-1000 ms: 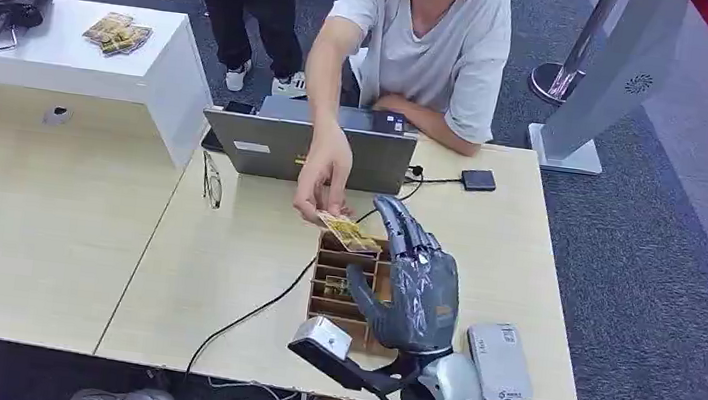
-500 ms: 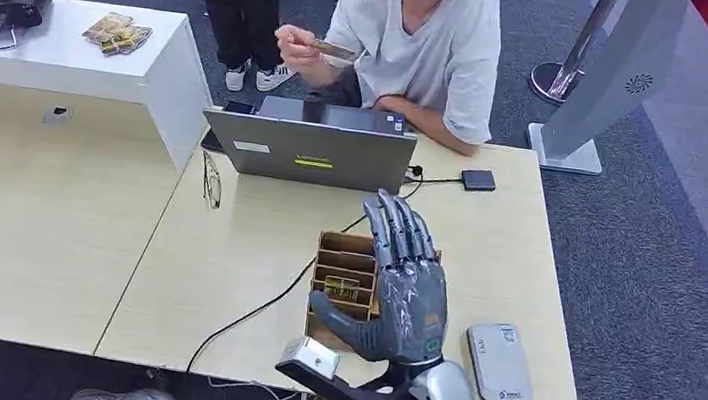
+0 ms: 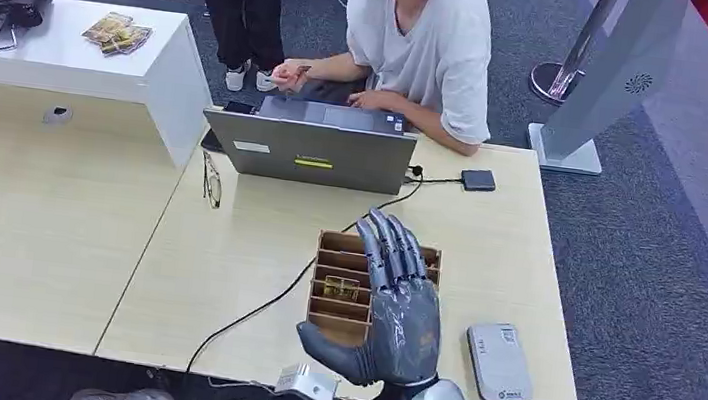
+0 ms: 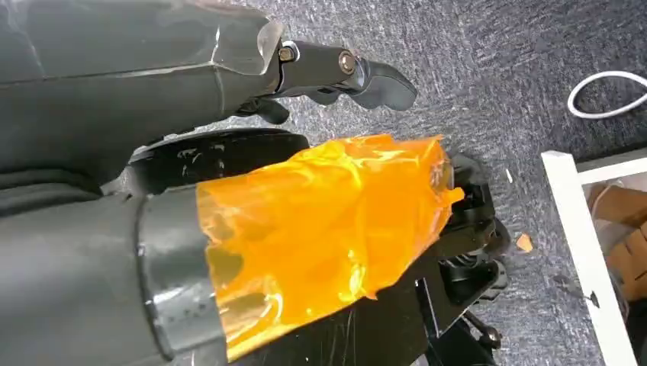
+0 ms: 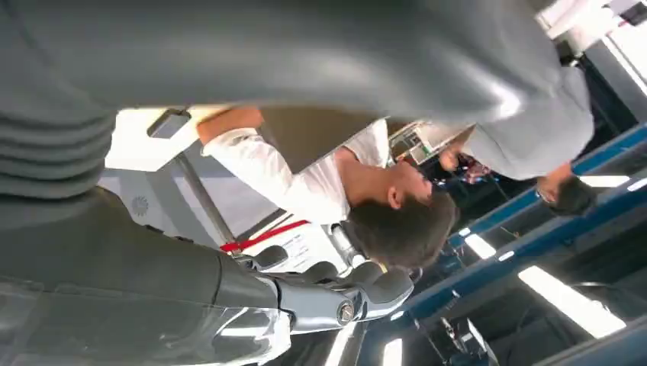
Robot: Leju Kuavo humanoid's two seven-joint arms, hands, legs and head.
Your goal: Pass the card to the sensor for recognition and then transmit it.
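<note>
Hovering: right hand [image 3: 396, 310], grey, ribbed, fingers spread, empty
Below: slotted wooden card box [image 3: 340, 284]
Surface [image 3: 223, 256]: pale woodgrain
Left hand: state unclear

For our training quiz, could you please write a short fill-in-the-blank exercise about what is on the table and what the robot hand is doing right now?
1. The right robot hand hovers with its fingers spread above the wooden ____ with slots.
2. The laptop stands between the card box and the seated ____.
3. The grey card reader lies on the table to the ____ of the card box.
4. The right robot hand holds ____.

Missing words: box; person; right; nothing
</note>
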